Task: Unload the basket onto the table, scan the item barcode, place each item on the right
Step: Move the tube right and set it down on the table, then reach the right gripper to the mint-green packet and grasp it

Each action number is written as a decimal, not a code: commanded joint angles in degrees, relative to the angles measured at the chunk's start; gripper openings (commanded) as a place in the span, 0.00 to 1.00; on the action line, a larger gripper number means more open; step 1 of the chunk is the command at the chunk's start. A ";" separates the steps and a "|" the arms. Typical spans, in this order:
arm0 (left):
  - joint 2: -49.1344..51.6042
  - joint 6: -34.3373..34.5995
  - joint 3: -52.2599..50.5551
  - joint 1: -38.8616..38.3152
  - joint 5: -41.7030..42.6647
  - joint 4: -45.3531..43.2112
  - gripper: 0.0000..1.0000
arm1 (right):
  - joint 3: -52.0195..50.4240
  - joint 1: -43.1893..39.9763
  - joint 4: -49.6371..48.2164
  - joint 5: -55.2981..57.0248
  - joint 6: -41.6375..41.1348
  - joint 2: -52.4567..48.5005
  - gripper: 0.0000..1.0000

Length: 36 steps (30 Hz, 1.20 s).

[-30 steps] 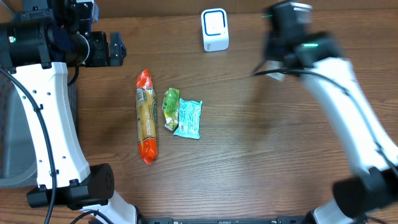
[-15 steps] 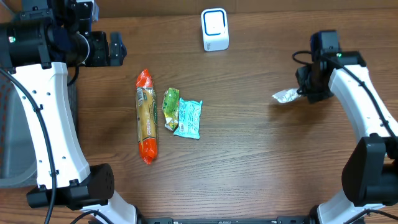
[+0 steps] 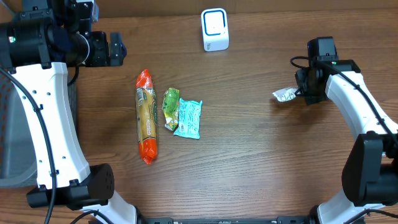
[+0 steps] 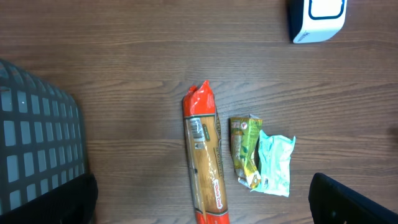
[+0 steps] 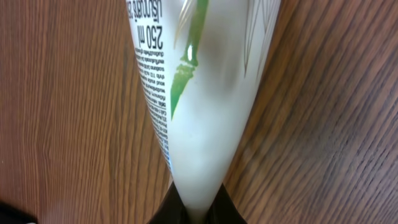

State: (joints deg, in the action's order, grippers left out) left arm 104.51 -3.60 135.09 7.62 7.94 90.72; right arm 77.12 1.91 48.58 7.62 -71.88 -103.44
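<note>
1. Two grip states recorded.
2. Clamped shut: right fingers on narrow end of white tube, green bamboo print.
3. Located white tube at 3 o'clock held above tabletop, well apart from scanner at 12 o'clock.
4. Spread wide, holding nothing: left fingers at 10 o'clock.
5. Noted three packets at tabletop centre, untouched.
</note>
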 commanded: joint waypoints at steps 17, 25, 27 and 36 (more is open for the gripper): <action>-0.74 -1.14 0.92 0.33 0.46 -0.09 1.00 | 5.77 0.13 -3.23 -19.26 32.09 2.36 0.67; -0.74 -1.14 0.92 0.33 0.46 -0.09 1.00 | 8.22 8.09 -2.49 -30.01 37.90 1.57 0.80; -0.74 -1.14 0.92 0.33 0.46 -0.09 0.99 | 8.04 11.26 -3.28 -30.01 38.56 0.66 0.80; -0.74 -1.14 0.92 0.33 0.46 -0.09 1.00 | 7.96 22.56 -4.85 -33.99 41.81 -6.91 0.81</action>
State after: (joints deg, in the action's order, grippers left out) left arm 104.51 -3.60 135.09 7.62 7.94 90.70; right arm 84.07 22.74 43.97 -22.92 -33.01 -106.94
